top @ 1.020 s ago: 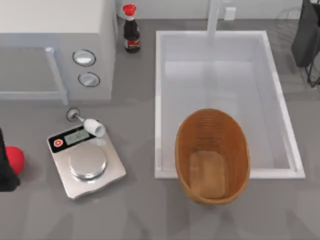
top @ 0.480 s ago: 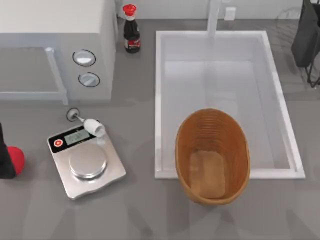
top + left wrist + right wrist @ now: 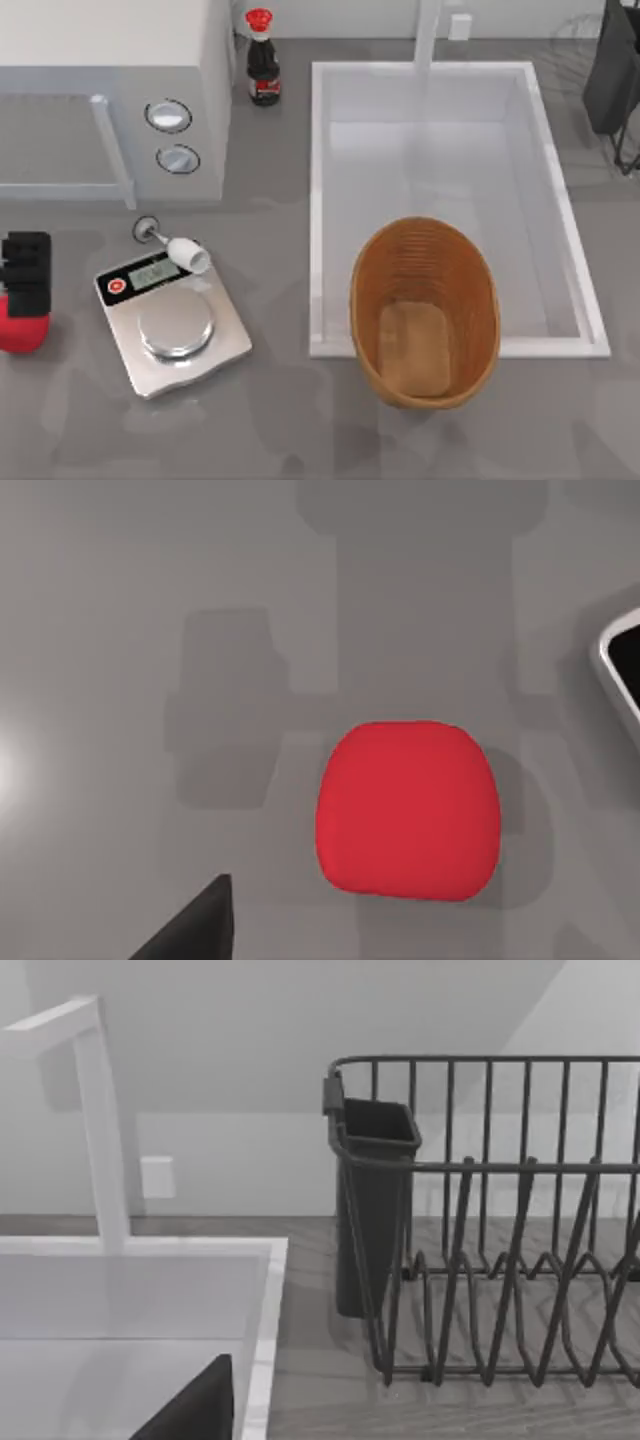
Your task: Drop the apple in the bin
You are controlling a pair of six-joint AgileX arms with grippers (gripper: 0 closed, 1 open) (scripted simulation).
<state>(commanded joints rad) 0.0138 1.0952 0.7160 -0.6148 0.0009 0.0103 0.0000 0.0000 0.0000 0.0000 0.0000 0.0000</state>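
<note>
The apple [image 3: 22, 328] sits on the counter [image 3: 280, 430] at its left edge. The left tool [image 3: 26, 268] hangs just above it; I cannot tell its grip. The bin [image 3: 425, 310] is far off.

A silver kitchen scale [image 3: 174, 325] sits left of the white sink [image 3: 320, 200], with a tipped wine glass [image 3: 178, 246] beside its display, a sauce bottle [image 3: 262, 60] behind, and a dish rack [image 3: 490, 1220] far off beyond the sink.

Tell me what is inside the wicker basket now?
The wicker basket holds nothing visible; its flat lighter bottom is bare. The apple lies on the table at far left, under the left gripper.
</note>
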